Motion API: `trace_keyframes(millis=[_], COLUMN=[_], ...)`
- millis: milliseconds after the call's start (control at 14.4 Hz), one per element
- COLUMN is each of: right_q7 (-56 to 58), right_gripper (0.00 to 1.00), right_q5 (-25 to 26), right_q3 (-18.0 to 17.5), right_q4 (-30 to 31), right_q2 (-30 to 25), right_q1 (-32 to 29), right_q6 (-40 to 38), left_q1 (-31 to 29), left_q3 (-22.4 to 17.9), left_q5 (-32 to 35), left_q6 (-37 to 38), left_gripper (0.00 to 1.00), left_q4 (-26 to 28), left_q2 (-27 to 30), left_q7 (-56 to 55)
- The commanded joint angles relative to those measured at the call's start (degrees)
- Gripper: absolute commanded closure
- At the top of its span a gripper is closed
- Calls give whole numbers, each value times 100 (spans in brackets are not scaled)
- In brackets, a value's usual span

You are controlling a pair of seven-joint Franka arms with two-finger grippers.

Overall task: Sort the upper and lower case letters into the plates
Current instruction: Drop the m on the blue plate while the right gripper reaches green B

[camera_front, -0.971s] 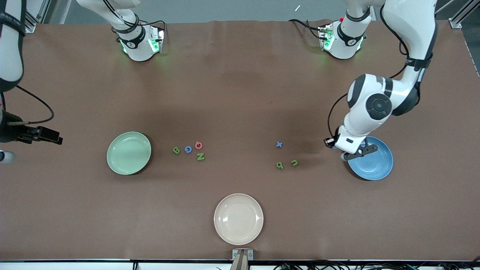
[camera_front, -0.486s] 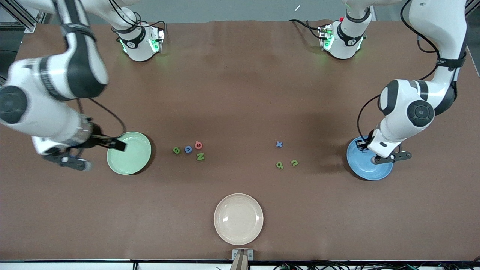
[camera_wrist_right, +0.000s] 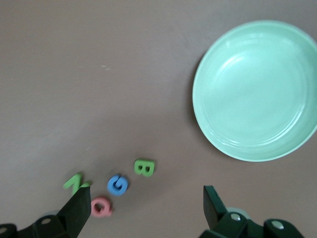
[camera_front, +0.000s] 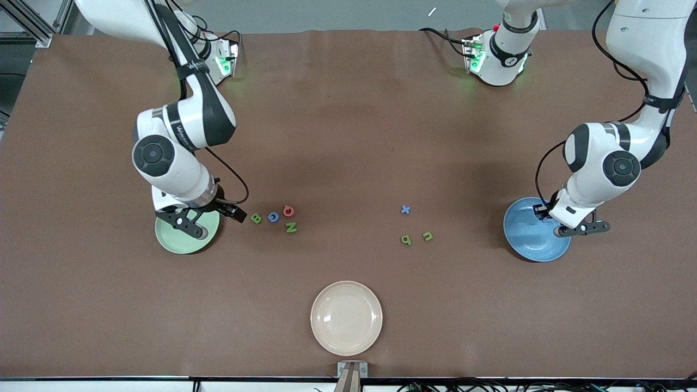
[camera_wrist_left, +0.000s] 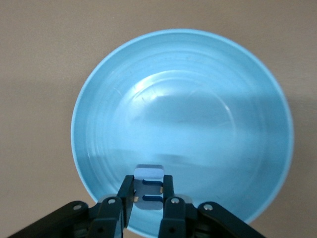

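Note:
My left gripper hangs over the blue plate and is shut on the pale blue m, which stands on edge over the plate's rim. My right gripper is open and empty, over the table between the mint green plate and the green B. Blue G, red Q and green N lie beside the B. They also show in the right wrist view, B nearest the mint plate. Blue x and two green lower-case letters lie toward the blue plate.
A cream-beige plate sits empty near the front camera, midway along the table. The brown table mat stretches bare between the arm bases and the letters.
My right arm swung in from the table's end to the mint plate and the B. My left gripper moved across the blue plate toward the left arm's end of the table.

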State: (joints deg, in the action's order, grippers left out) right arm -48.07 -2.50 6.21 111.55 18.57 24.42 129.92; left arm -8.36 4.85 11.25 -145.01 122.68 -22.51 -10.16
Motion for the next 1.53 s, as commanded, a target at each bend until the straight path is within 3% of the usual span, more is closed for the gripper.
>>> trace_keyframes(millis=[0,277,486,555,694,832,1040,1457], right_q7=[-510,-827,-862,-862,-854,-827,-810,-810], right_gripper=[0,1,1,1,2,6,14,30], right_q5=[-13,-31,-31,-31,-31,-31,-22,-22], right_q3=[55,47,47,47,47,38,38,38], right_q4=[1007,1036,835,738,632,579,500,421], right_q2=[-178,208,647,796,955,1035,1192,1351], right_q1=[124,282,405,414,414,432,475,528], right_q6=[1102,1482,1720,1712,1720,1720,1747,1791], left_q1=[-236,-324,-386,-386,-360,-324,-324,-281], left_q3=[51,42,51,51,60,103,541,1763], left_q5=[167,298,352,352,361,361,352,317], left_q6=[-351,-537,-537,-537,-529,-502,-135,614], left_gripper=[90,89,81,73,19,5,1,1], left_q4=[37,19,11,11,11,-7,-112,-683], left_q2=[-148,-315,-324,-316,-263,-167,35,54], left_q7=[260,366,375,375,427,393,252,-1249])
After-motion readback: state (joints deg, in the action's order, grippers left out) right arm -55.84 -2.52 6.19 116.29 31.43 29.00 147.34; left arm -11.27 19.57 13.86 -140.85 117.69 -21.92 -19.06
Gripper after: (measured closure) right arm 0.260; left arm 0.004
